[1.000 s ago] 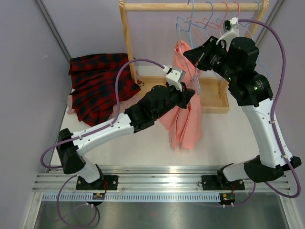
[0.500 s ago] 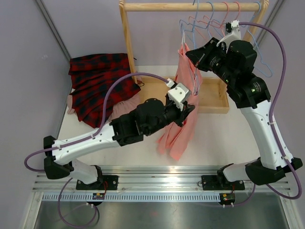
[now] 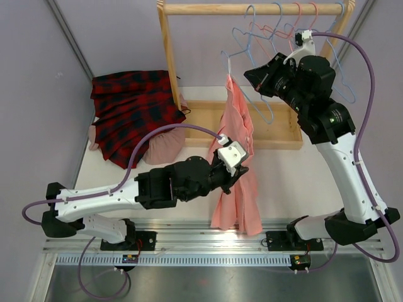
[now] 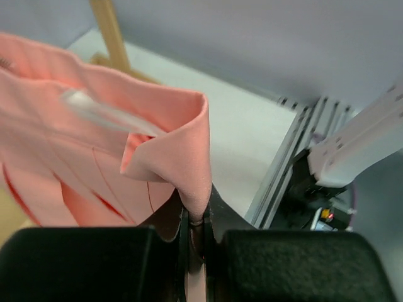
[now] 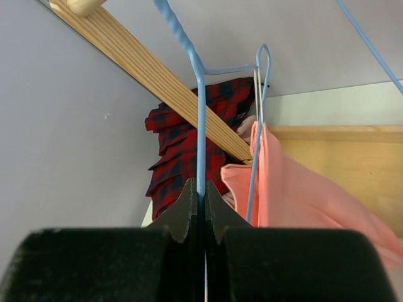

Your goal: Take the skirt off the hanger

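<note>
From above, the pink skirt [image 3: 234,126] hangs long and thin from one corner of the blue hanger [image 3: 234,58], up by the wooden rail [image 3: 208,9]. Its bottom edge reaches down close to the near edge of the worktop [image 3: 302,176]. The left fingers [image 3: 238,165] pinch the skirt about halfway down, shut tight on the cloth. The right fingers [image 3: 257,77] are up at the hanger, just beside the top of the skirt. A red checked skirt [image 3: 132,107] lies in a heap well off to the left.

In the left wrist view, the left fingers [image 4: 184,220] are squeezed shut with a fold of the pink skirt [image 4: 126,151] between the tips. The cloth bends and droops over them, so it looks soft, light and floppy. It will not break, but I think it could slip out of a thin pinch. A thick folded edge like this one seems a good place to hold.

In the right wrist view, the right fingers [image 5: 192,201] are closed on the thin wire of the blue hanger [image 5: 200,126] and on nothing else. The pink skirt [image 5: 296,189] hangs just to the right, not touching them. Its top corner is caught at the hanger's far end. The wire looks stiff and smooth, so the corner should slide off with a tug.
</note>
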